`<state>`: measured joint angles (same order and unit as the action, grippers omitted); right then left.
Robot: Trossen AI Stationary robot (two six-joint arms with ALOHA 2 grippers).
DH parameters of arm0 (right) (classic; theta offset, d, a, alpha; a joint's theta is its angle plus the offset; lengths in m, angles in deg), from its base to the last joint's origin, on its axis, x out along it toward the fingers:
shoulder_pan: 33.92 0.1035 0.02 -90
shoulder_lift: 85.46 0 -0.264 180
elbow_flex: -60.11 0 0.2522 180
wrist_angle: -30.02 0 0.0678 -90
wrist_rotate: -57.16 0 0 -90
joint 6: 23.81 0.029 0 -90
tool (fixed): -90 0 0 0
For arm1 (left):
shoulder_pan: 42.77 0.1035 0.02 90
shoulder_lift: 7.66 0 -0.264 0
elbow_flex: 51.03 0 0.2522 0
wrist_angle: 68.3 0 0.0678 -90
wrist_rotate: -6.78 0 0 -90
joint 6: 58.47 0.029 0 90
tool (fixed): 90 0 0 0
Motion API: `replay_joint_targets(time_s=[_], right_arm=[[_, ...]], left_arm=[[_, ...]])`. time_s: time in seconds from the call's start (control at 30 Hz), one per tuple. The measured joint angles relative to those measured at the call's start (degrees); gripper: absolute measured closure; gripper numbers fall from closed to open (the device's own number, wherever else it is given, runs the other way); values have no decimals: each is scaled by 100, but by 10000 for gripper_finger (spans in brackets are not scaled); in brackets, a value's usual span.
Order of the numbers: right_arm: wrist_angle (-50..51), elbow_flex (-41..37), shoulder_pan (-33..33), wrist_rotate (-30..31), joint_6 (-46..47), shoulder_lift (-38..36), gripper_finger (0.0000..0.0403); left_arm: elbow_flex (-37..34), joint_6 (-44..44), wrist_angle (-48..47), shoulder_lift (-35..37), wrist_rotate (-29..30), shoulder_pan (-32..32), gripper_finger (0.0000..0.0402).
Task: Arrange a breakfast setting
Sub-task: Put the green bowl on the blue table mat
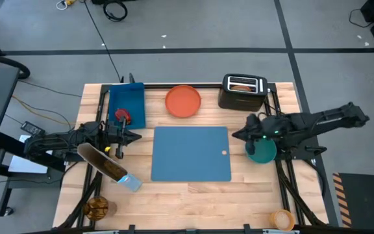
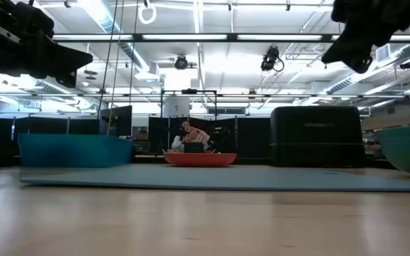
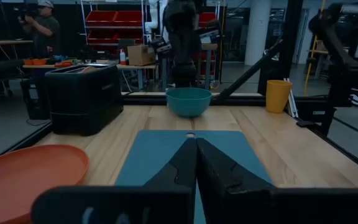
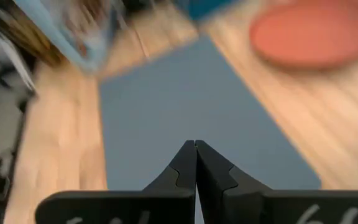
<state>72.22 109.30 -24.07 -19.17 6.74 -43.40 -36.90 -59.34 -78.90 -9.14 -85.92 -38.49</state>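
The blue placemat [image 1: 191,153] lies flat mid-table. The orange plate [image 1: 183,101] lies beyond its far edge. The teal bowl [image 1: 262,151] stands at its right. The red apple [image 1: 122,116] sits in a deep blue bin [image 1: 127,106]. The cereal bag [image 1: 106,162] lies at the left, a round brown bread piece [image 1: 97,208] at the near left, and the small yellow cup [image 1: 282,220] at the near right. I see no spoon. My left gripper [image 1: 137,136] is shut and empty, left of the placemat. My right gripper [image 1: 236,134] is shut and empty, above the placemat's right edge.
A black toaster [image 1: 243,91] with a slice in it stands at the far right, behind the bowl. Both arms hang well above the table in the low view. People show in the room beyond the table. Bare wood lies along the near edge [image 1: 193,201].
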Motion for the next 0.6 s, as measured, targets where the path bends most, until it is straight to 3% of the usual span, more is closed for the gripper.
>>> replay_joint_targets(time_s=[0.3,0.43,0.6], right_arm=[[3477,2232,765,-329,2247,1999,396],[3994,2331,1107,-611,3454,2343,386],[3994,2034,1363,-915,4244,2654,334]], left_arm=[[2,0,0,0,0,0,388],[2,0,2,0,0,-2,388],[2,0,1,0,0,-1,388]])
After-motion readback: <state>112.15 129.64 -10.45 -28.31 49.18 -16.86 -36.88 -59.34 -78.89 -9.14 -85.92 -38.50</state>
